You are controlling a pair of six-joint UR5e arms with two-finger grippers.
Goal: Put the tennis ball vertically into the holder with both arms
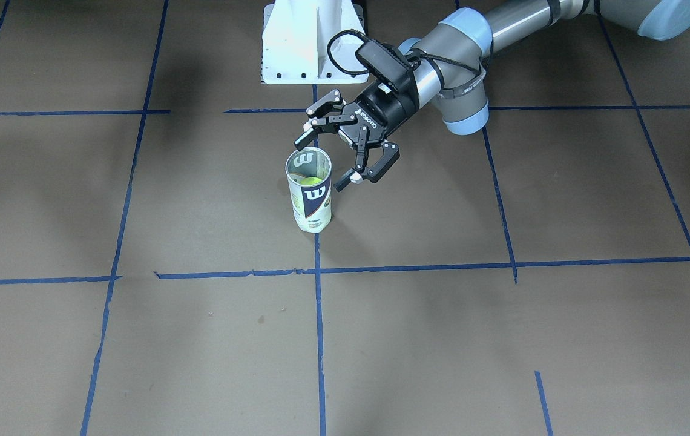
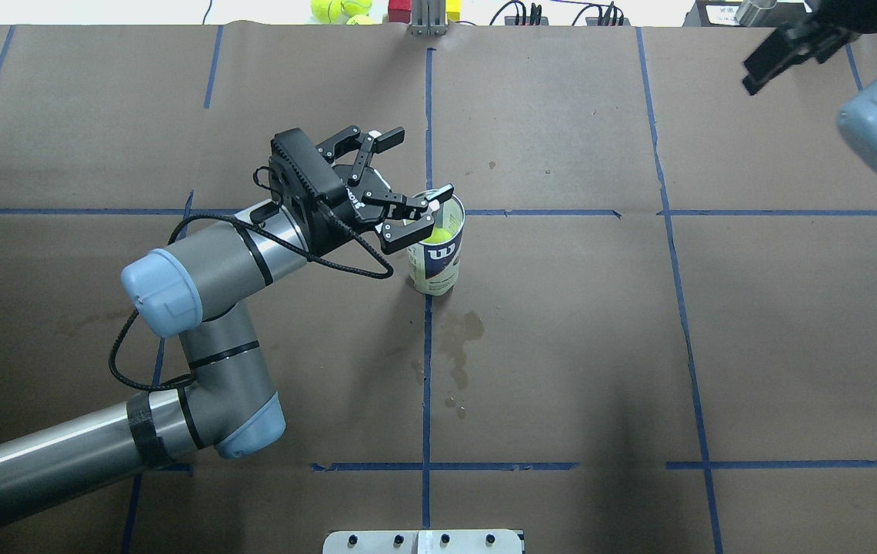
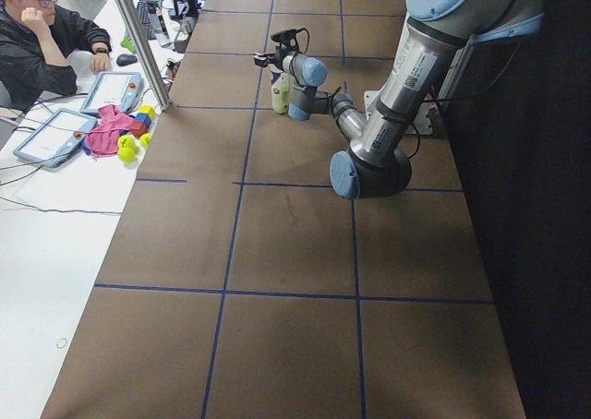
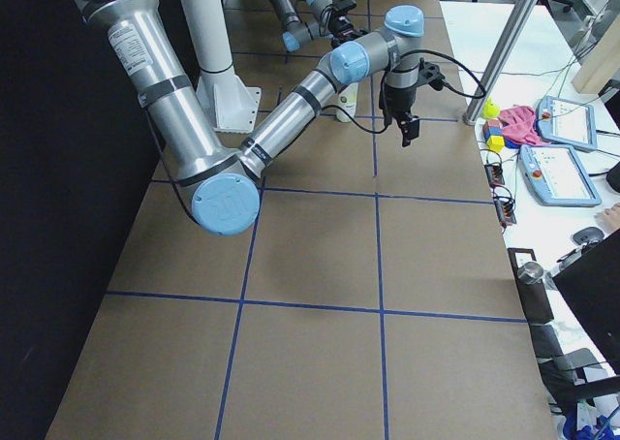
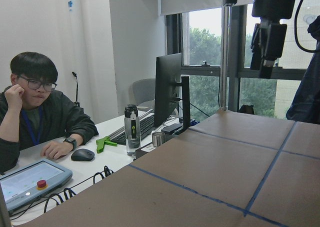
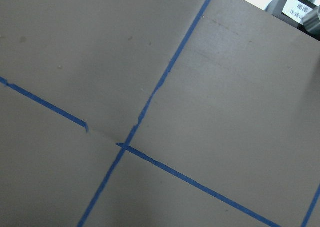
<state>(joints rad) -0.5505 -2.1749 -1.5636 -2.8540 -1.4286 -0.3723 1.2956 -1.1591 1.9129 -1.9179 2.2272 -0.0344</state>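
Clear plastic, the holder (image 2: 436, 261) stands upright near the middle of the desk (image 2: 600, 346), on a blue tape line (image 2: 426, 385). A yellow-green ball (image 2: 439, 233) sits inside it, below the rim. Seen from overhead, the left hand (image 2: 423, 163) lies at the holder's 10 o'clock, level with its top or a little higher. The hand is spread wide and grasps nothing. One fingertip (image 2: 445, 192) reaches over the rim; whether it touches I cannot tell. The right hand (image 2: 781, 54) is well apart at the holder's 2 o'clock, near the desk's far edge; released or clenched, I cannot tell. A white pedestal (image 2: 423, 541) stands at 6 o'clock.
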